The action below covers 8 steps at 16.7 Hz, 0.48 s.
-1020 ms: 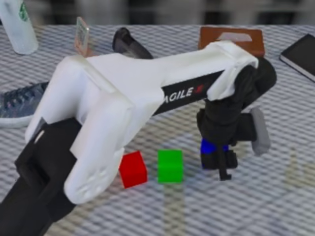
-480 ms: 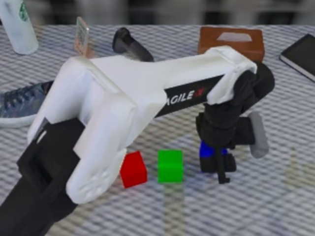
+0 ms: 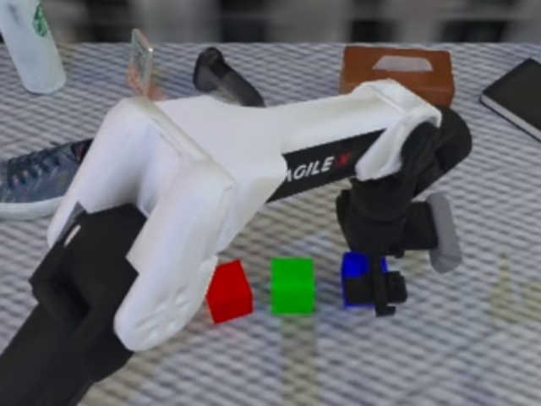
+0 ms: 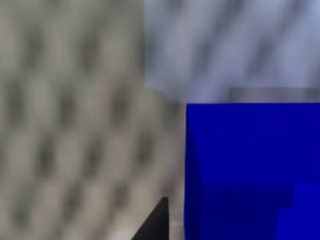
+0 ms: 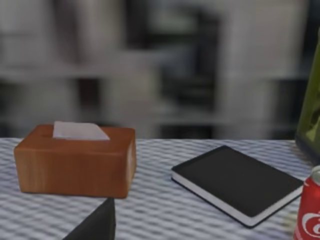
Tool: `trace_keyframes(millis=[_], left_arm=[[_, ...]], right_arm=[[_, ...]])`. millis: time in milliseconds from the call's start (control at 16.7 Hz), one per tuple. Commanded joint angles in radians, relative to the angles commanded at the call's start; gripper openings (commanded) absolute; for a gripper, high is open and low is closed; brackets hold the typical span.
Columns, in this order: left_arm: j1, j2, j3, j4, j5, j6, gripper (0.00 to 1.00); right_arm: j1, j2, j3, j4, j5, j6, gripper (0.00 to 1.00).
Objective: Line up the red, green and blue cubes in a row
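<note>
The blue cube (image 3: 355, 267) is set on the table (image 3: 473, 338) at three o'clock of the green cube (image 3: 292, 285), with the red cube (image 3: 229, 291) at nine o'clock of the green. The blue cube is largely hidden by the left gripper (image 3: 375, 288), lowered around it; whether the fingers are closed on it cannot be told. The right gripper is not seen from above.

Red cube (image 3: 228, 291); green cube (image 3: 292, 285); deep blue cube (image 3: 355, 269). Table (image 3: 473, 338): grey-white woven check. Left arm (image 3: 211, 178): white shell, black band with white lettering, black wrist. Tissue box (image 5: 75, 160): brown, white tissue. Book (image 5: 235, 182): black cover, white page edges. Can (image 5: 310, 210): red, white script. Shoe (image 3: 34, 178): blue denim, white sole. Bottle (image 3: 30, 42): white, green mark
</note>
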Motion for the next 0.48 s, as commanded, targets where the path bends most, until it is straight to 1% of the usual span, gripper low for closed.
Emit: trace_keyframes(millis=[60,120,480], left_arm=[[0.0,0.0,0.0,0.0,0.0,0.0,0.98],[0.0,0.0,0.0,0.0,0.0,0.0,1.0],[0.0,0.0,0.0,0.0,0.0,0.0,1.0]], right_arm=[[0.0,0.0,0.0,0.0,0.0,0.0,1.0],[0.0,0.0,0.0,0.0,0.0,0.0,1.0],[0.0,0.0,0.0,0.0,0.0,0.0,1.0]])
